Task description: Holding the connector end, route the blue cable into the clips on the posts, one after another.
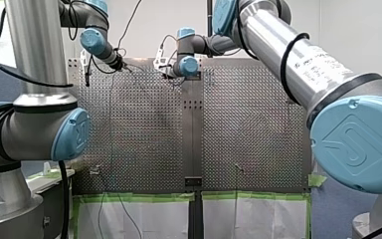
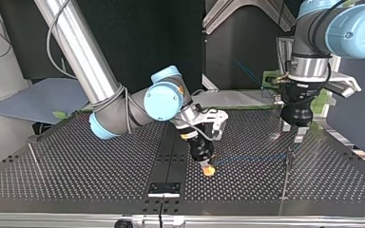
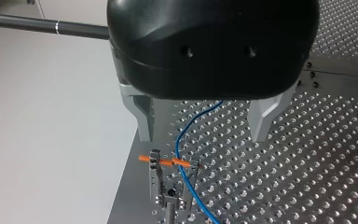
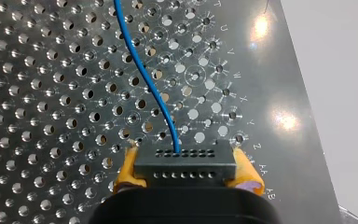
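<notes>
My right arm [image 1: 273,45] and my left arm [image 1: 35,45] are silver tubes with light blue round caps [image 1: 358,144] on the joints; black cables [image 1: 63,204] run along them. Small dark print [image 1: 323,62] marks the right tube. The left jaws have a black rounded body [image 3: 209,46] and grey metal fingers [image 3: 142,116]; the right jaws carry yellow pads [image 4: 127,170].

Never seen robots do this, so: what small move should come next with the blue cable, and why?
Probably my left gripper should lower and close on the blue cable by the clip, to steady it: its fingers are open astride the cable, while my right gripper holds the connector.
</notes>
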You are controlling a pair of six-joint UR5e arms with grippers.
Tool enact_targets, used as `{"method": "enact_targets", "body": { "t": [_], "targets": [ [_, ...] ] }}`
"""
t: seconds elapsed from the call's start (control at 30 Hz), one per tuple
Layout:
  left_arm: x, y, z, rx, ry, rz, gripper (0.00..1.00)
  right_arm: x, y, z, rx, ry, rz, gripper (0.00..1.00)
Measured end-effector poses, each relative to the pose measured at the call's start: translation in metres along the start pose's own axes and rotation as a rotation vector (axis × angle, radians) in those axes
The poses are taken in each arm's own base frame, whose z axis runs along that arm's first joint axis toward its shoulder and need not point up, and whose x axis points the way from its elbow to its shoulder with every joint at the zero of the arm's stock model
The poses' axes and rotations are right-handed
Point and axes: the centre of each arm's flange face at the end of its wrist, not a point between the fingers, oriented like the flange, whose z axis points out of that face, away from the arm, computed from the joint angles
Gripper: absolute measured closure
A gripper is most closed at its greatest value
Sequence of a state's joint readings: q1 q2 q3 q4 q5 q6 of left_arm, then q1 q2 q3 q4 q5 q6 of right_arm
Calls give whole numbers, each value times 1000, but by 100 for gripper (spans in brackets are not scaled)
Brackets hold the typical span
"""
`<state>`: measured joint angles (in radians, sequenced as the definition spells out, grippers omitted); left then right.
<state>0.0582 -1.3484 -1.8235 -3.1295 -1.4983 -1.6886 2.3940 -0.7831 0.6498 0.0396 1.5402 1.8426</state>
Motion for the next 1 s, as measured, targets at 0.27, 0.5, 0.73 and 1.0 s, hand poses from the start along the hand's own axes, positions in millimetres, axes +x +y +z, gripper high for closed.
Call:
{"method": "enact_targets", "body": {
  "t": [0.27,0.5,0.73,1.0],
  "targets": [
    [-5,-2,5,25,-7,-1,0,-1,1,0,-1,-2,0,100],
    [-6,-5,7,36,-7,-2,0,-1,0,0,0,-2,0,100],
    [-6,-6,7,42,-6,-2,0,-1,-1,0,1,-3,0,100],
    [-6,-6,6,40,-8,-2,0,-1,0,0,0,-2,-3,100]
  ]
}}
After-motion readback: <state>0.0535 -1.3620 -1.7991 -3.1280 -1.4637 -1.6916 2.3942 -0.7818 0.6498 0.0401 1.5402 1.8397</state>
